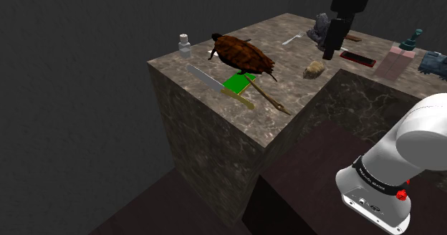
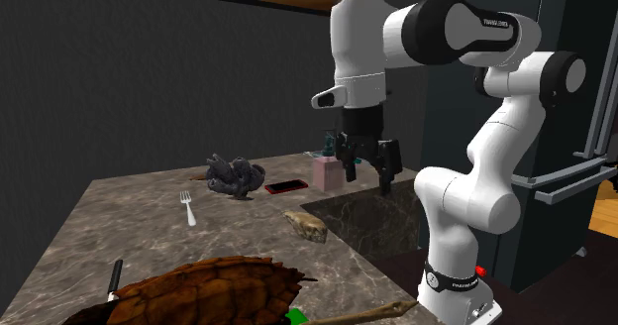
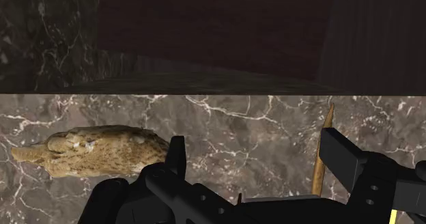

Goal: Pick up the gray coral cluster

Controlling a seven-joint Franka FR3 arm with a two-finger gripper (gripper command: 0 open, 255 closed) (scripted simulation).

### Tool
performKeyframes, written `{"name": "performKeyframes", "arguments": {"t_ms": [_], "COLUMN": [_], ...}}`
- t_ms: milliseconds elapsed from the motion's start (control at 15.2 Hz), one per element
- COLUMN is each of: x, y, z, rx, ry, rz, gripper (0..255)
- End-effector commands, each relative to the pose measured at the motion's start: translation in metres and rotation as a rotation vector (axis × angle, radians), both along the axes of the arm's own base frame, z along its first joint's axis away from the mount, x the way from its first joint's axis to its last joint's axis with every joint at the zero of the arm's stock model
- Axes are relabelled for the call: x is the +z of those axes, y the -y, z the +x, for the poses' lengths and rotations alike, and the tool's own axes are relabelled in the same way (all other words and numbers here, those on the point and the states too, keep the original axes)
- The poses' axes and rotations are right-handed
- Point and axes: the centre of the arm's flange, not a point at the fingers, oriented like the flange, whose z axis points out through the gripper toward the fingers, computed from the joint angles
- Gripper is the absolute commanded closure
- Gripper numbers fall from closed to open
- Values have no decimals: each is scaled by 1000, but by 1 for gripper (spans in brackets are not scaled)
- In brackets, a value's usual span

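Since the hand point(image 2: 367, 177) hangs in the air above the desk point(image 2: 119, 224) with nothing between its fingers, the task looks to be at the approach step: the grey coral cluster point(image 2: 236, 177) has not yet been reached, let alone lifted. The coral sits on the marbled desk top, a dark, knobbly grey lump. It lies apart from the hand, toward the second exterior view's left. A red-edged phone point(image 2: 285, 186) lies just beside it on the side nearer the hand, and a fork point(image 2: 186, 209) lies further toward that view's left. In the shoulder view the coral point(image 1: 317, 28) shows partly behind the hand point(image 1: 329, 51), toward the far side of the desk.

The two black fingers stand wide apart, and they clasp and touch nothing. In the wrist view the hand point(image 3: 259, 162) looks down at bare marble. A tan, rough stone point(image 3: 95, 151) lies off to the side of one finger point(image 3: 176, 154), not between the two, and that stone is not the thing wanted.

By this reading, the next move calls for carrying the hand across, away from the tan stone and over the coral, until the lump is centred between the fingers, then lowering and closing. The coral's uneven, branching shape suggests the fingers should straddle its bulk rather than one projecting tip. The phone close by leaves little room on that side, so the descent wants to be straight down.
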Motion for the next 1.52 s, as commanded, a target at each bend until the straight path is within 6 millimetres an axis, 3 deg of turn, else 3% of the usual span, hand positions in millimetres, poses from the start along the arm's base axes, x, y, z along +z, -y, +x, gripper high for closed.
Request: {"name": "performKeyframes", "arguments": {"t_ms": [0, 1452], "x": [0, -16], "y": [0, 251], "z": [0, 116], "rx": [0, 11], "ry": [0, 16], "rz": [0, -86], "gripper": [0, 0]}}
